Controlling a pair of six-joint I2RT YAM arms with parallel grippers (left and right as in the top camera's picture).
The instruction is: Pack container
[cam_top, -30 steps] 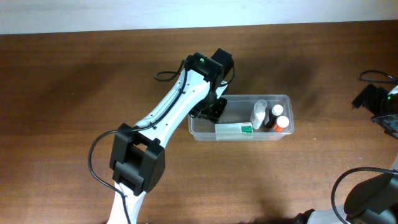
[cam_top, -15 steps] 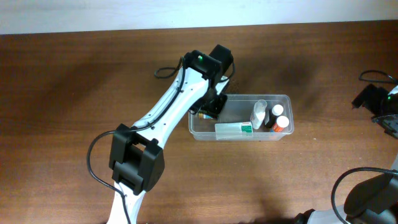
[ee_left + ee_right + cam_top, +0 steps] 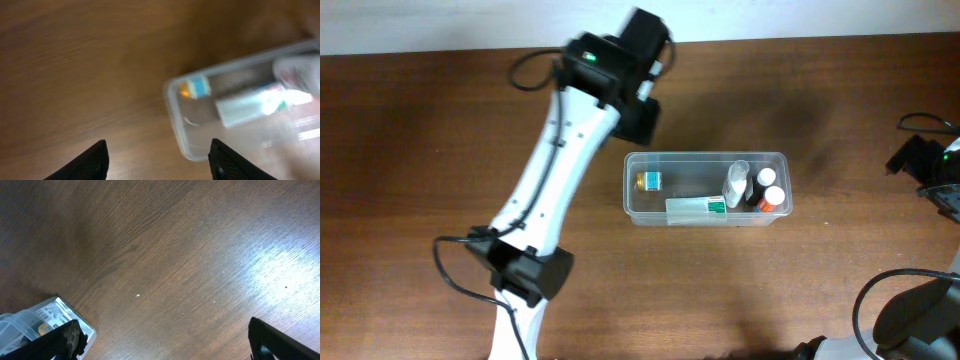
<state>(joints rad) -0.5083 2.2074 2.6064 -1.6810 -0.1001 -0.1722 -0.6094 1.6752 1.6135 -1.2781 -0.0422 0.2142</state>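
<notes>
The clear plastic container [image 3: 704, 156] stands right of the table's centre. Inside it, a small bottle with a gold cap and teal label [image 3: 648, 181] lies at the left end. A white box with a green end [image 3: 696, 209] lies along the front wall, and three bottles [image 3: 763, 189] stand at the right end. My left gripper [image 3: 641, 112] is open and empty above the table, behind the container's left end. The left wrist view is blurred and shows its fingers [image 3: 162, 162] apart, with the container [image 3: 173, 112], small bottle [image 3: 195, 87] and box [image 3: 249, 103]. My right gripper [image 3: 165, 345] is open and empty over bare wood.
The right arm [image 3: 932, 170] sits at the table's far right edge, well away from the container. A corner of the container [image 3: 55, 314] shows at the lower left of the right wrist view. A white wall runs along the table's back edge.
My left gripper has come out of the container's left end and moved up and back to the left. The small gold-capped bottle now lies uncovered in the container.
</notes>
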